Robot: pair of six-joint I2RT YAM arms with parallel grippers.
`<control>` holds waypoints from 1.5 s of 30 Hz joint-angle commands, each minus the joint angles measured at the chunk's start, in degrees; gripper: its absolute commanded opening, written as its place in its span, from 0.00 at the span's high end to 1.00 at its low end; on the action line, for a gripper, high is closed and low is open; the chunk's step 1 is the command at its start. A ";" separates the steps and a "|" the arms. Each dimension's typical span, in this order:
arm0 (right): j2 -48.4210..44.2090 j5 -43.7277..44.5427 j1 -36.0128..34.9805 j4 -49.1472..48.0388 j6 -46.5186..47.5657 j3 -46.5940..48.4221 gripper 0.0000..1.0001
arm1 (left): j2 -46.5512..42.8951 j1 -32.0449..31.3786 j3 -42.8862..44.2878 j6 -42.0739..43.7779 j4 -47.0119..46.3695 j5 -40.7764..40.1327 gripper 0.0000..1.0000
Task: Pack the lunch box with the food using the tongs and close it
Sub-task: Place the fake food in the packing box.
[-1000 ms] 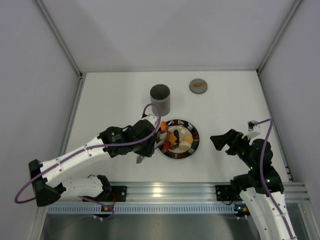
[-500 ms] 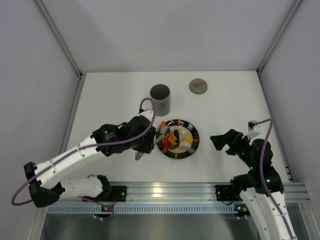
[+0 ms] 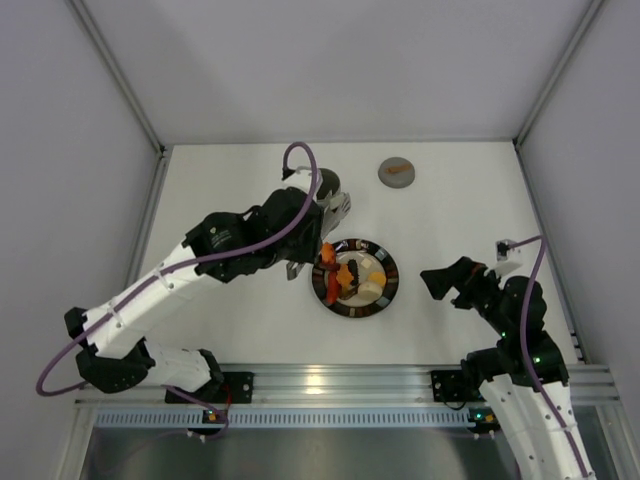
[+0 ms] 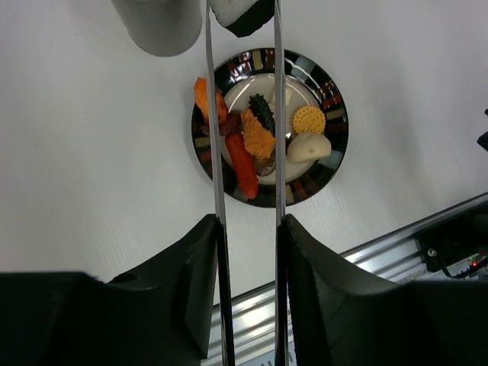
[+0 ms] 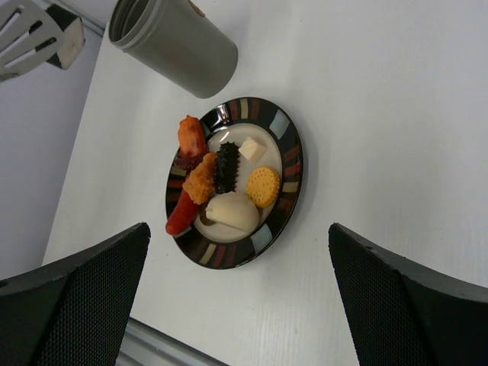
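- Clenching the tongs (image 4: 217, 168) in the left gripper (image 4: 248, 263), with one dark finger (image 4: 191, 282) pressing on each slim arm from outside and the two arms running almost parallel.
- Pinching a white-and-black piece (image 4: 242, 14) between the tong tips, lifted clear of the table (image 4: 91, 168).
- Carrying that piece close beside the lunch box (image 5: 171, 46), near its open round mouth and not inside it.
- Covering most of the canister with the left wrist in the overhead view, so cannot tell there whether the tips are lying over the rim or just next to it.
- Showing the lunch box standing upright towards the back of the table, just beyond the plate (image 5: 284, 164) and not touching it.
- Holding the remaining food on the dark striped plate:
  - a long orange piece (image 4: 204, 95) at the rim nearest the lunch box;
  - a red piece (image 4: 242, 164) beside it;
  - a crumbed orange piece (image 4: 258, 137) and a black-brown piece (image 4: 261, 113) in the middle;
  - a round yellow cracker (image 4: 309, 119), a cream dome (image 4: 309, 146) and a small cream cube (image 5: 252, 149) on the side facing the right arm.
- Lying flat at the far side of the table, the grey lid (image 3: 397, 172) with its orange mark up, to the right of the lunch box and well apart from it.
- Hanging to the right of the plate, the right gripper (image 3: 437, 284), with its fingers (image 5: 84, 290) spread wide, grasping nothing and touching nothing.
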State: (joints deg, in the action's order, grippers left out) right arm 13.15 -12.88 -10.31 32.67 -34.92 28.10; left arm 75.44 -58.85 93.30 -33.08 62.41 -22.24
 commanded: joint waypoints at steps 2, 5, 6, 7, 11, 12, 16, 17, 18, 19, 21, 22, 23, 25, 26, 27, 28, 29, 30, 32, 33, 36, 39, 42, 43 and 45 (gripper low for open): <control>0.91 0.49 0.64 -0.15 1.25 3.45 0.01 | 3.56 3.81 7.24 1.96 0.26 -3.87 0.68; 1.27 0.49 0.64 -0.32 1.52 3.63 0.01 | 5.15 9.16 8.39 3.72 -1.76 -0.28 0.68; 1.35 0.49 0.64 -0.32 1.69 3.63 0.01 | 5.59 10.41 8.57 4.42 -2.12 0.61 0.68; 1.53 0.49 0.55 -0.23 1.78 3.72 0.01 | 6.03 11.55 8.66 4.78 -2.64 1.31 0.68; 1.62 0.58 0.64 -0.32 2.13 3.46 0.00 | 8.31 16.74 8.66 6.71 -5.01 4.13 0.68; 1.62 0.58 0.64 -0.23 2.22 3.28 0.01 | 9.02 17.71 8.74 7.76 -5.45 5.00 0.68; 1.36 0.58 0.64 -0.23 2.22 2.84 0.00 | 10.86 18.86 10.15 9.17 -6.25 5.98 0.69; 1.36 0.58 0.64 -0.23 2.22 2.75 0.00 | 11.74 19.29 10.85 9.44 -6.34 6.24 0.69; 1.27 0.58 0.64 -0.32 2.31 2.58 0.00 | 12.18 19.39 11.20 9.79 -6.34 6.42 0.68; 1.18 0.67 0.64 -0.32 2.31 2.49 0.01 | 12.71 19.47 11.55 9.88 -6.34 6.51 0.68; 1.09 0.67 0.64 -0.32 2.31 2.14 0.01 | 14.03 19.65 12.35 9.97 -6.16 6.51 0.68; 1.00 0.75 0.64 -0.23 2.31 1.88 0.01 | 14.82 19.65 12.44 9.97 -6.08 6.51 0.68; 0.83 0.76 0.55 -0.32 2.31 1.79 0.01 | 14.91 19.74 12.44 9.88 -5.99 6.42 0.68; 0.74 0.84 0.55 -0.32 2.31 1.70 0.01 | 15.35 19.74 12.17 9.88 -6.25 6.33 0.68; 0.74 0.84 0.64 -0.32 2.31 1.70 0.01 | 15.35 19.74 11.91 9.88 -6.42 6.42 0.67; 0.65 0.76 0.64 -0.32 2.31 1.61 0.01 | 15.26 19.74 11.73 9.88 -6.69 6.51 0.65; 0.56 0.84 0.64 -0.23 2.31 1.61 0.01 | 15.09 19.74 11.56 9.96 -7.12 6.68 0.62; 0.65 0.76 0.64 -0.15 2.31 1.61 0.01 | 15.00 19.74 11.21 10.05 -7.30 7.03 0.62; 0.74 0.76 0.64 -0.15 2.31 1.61 0.01 | 15.00 19.74 11.03 9.97 -7.39 7.21 0.62; 0.65 0.67 0.64 -0.06 2.40 1.52 0.01 | 15.00 19.74 11.12 10.14 -7.31 7.21 0.61; 0.56 0.67 0.64 -0.06 2.40 1.52 0.00 | 15.00 19.74 11.12 10.14 -7.22 7.30 0.60; 0.48 0.67 0.64 0.03 2.22 1.52 0.00 | 15.18 19.74 11.12 10.23 -7.13 7.47 0.56; 0.30 0.75 0.64 0.12 2.31 1.43 0.00 | 15.18 19.74 11.12 10.32 -7.04 7.65 0.54; 0.30 0.75 0.64 0.21 2.31 1.61 0.01 | 15.18 19.74 11.38 10.40 -6.95 7.65 0.52; 0.21 0.84 0.64 0.21 2.31 1.61 0.01 | 15.18 19.74 11.47 10.49 -6.78 7.65 0.51; 0.13 0.76 0.64 0.21 2.22 1.61 0.00 | 15.18 19.74 11.56 10.49 -6.86 7.82 0.50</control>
State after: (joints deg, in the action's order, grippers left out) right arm 14.24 -12.69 -10.31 32.67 -33.41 28.93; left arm 91.29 -39.40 103.13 -23.57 59.09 -14.37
